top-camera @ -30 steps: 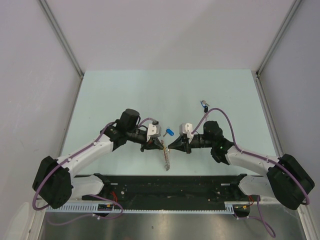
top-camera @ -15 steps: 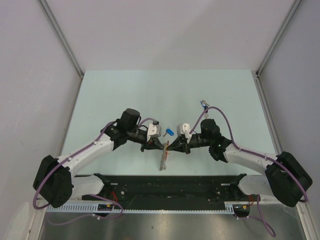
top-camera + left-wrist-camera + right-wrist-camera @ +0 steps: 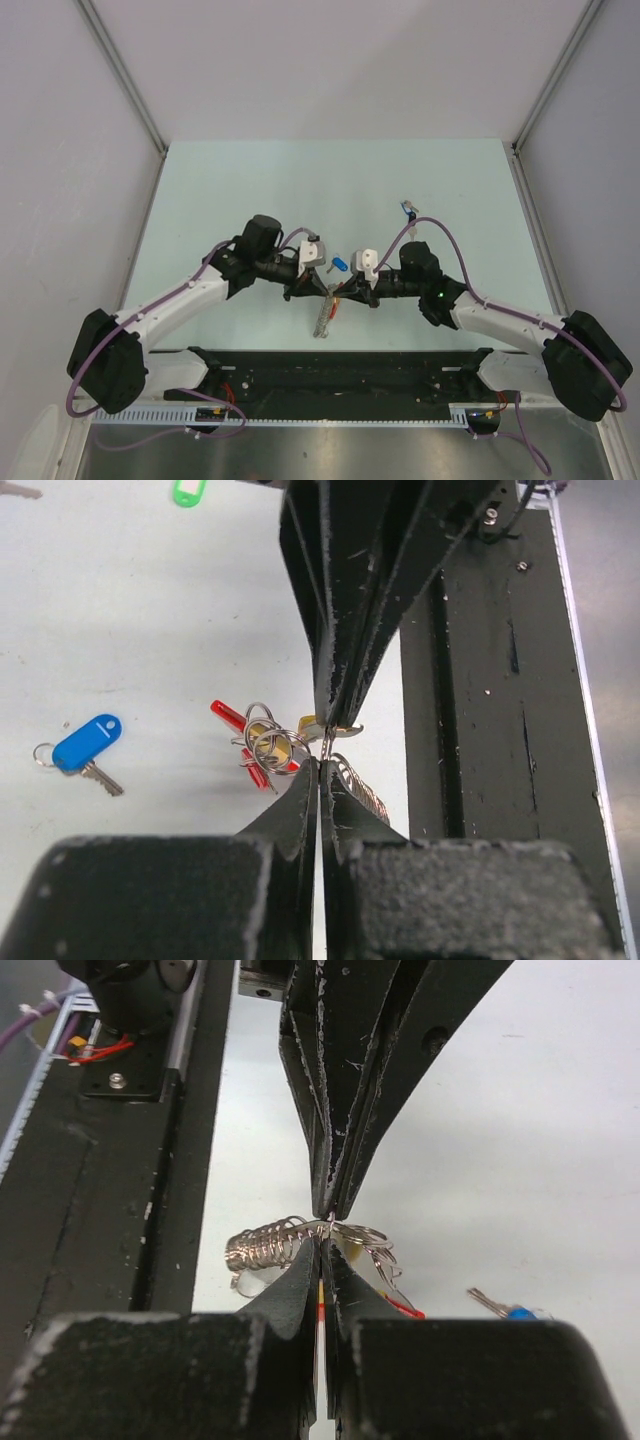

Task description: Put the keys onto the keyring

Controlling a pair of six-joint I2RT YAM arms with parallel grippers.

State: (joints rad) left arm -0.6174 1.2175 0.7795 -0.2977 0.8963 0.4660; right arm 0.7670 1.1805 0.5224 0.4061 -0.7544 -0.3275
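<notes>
The keyring [image 3: 322, 318], a silver coiled strand, hangs between both gripper tips near the table's front edge. My left gripper [image 3: 321, 291] and right gripper [image 3: 339, 292] meet tip to tip, each shut on its thin wire. In the left wrist view my left gripper [image 3: 322, 761] pinches the wire, with the coil [image 3: 362, 788] to the right and small rings holding red and yellow keys [image 3: 264, 743] to the left. In the right wrist view my right gripper [image 3: 322, 1241] grips between the coil [image 3: 266, 1245] and the rings [image 3: 366, 1236]. A blue key [image 3: 86, 745] lies loose on the table.
The blue key [image 3: 340, 265] lies just behind the grippers. A dark blue key [image 3: 408, 209] lies farther back on the right. A green key [image 3: 187, 492] lies at the far edge of the left wrist view. The black base rail [image 3: 340, 365] runs just in front of the keyring.
The right arm still has its tip against the left gripper's. Both wrists have turned a little, and the hanging keyring has shifted slightly left.
</notes>
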